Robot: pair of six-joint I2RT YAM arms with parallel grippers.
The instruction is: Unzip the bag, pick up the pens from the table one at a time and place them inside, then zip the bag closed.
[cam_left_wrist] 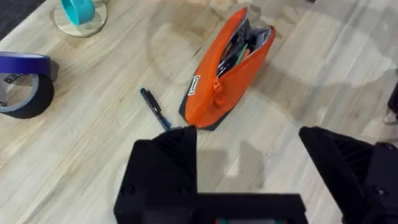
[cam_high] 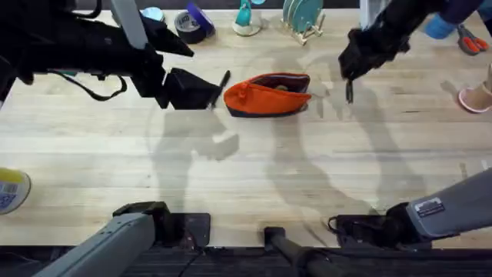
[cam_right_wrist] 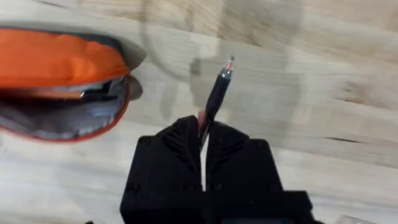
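Your right hand pinches one pen just right of the open orange pouch at upper center of the counter. Its grip looks thin, so the pen could swing and snag the zipper edge. Your left hand hangs spread near the second pen.

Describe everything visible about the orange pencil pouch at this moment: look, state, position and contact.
The orange pencil pouch is soft fabric with a dark base strip, standing upright on the wooden table, mid-table toward the far side. Its top zipper is open, showing a grey lining and what look like pens already inside. A small tag sits near the zipper end. Neither hand touches it: the left hand hovers open beside one end, and the right hand, shut on a pen, is beside the other.
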